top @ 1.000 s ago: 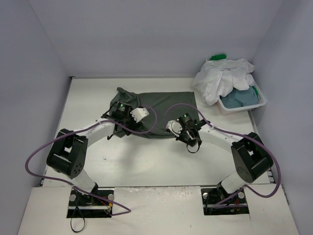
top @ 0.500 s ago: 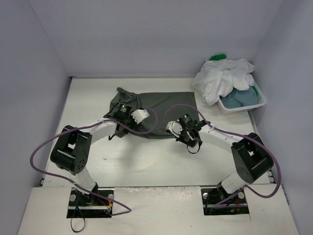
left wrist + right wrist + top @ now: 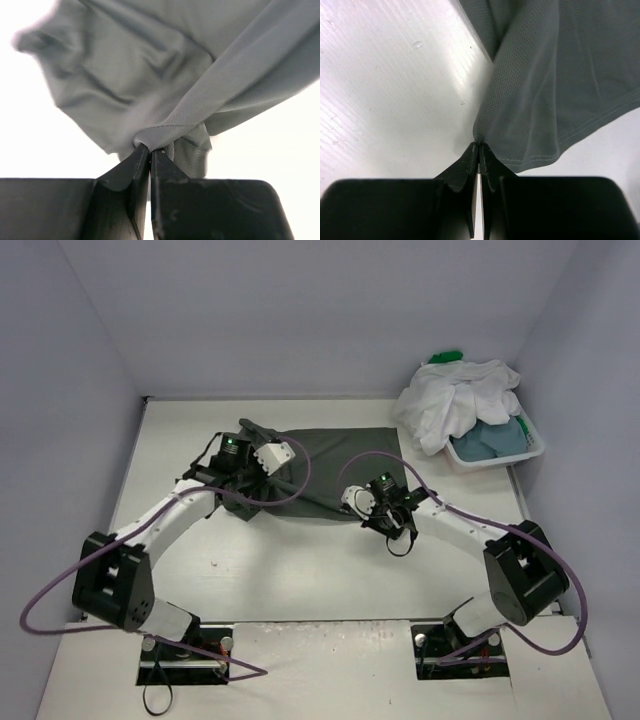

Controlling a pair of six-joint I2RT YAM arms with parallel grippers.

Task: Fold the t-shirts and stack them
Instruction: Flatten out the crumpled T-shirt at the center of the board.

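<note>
A dark grey short-sleeved cloth t-shirt lies on the white desk. It is in the middle, closer to the far edge than to the near edge. Most of it is spread flat. Its near edge is pulled into a tight ridge that runs from one set of fingers to the other.

The left fingers are shut tight on the near left part of the dark grey t-shirt. In the left wrist view the two black tips press together, with a bunch of grey cloth squeezed between them. The cloth fans out from that pinch, and one stretched fold runs off to the right.

The right fingers are shut tight too. They pinch the near right corner of the same t-shirt. In the right wrist view a hem with a line of stitches hangs just beside the tips, and the bare desk shows on the left.

The white left arm reaches in from the near left side of the desk. The white right arm reaches in from the near right side.

A white plastic basket with slots sits at the far right corner of the desk. A crumpled white cloth t-shirt is heaped on it and spills over its left rim. A dusty blue-grey cloth t-shirt lies inside, under the white one. A bit of bright green cloth t-shirt peeks out at the far side of the heap.
</note>
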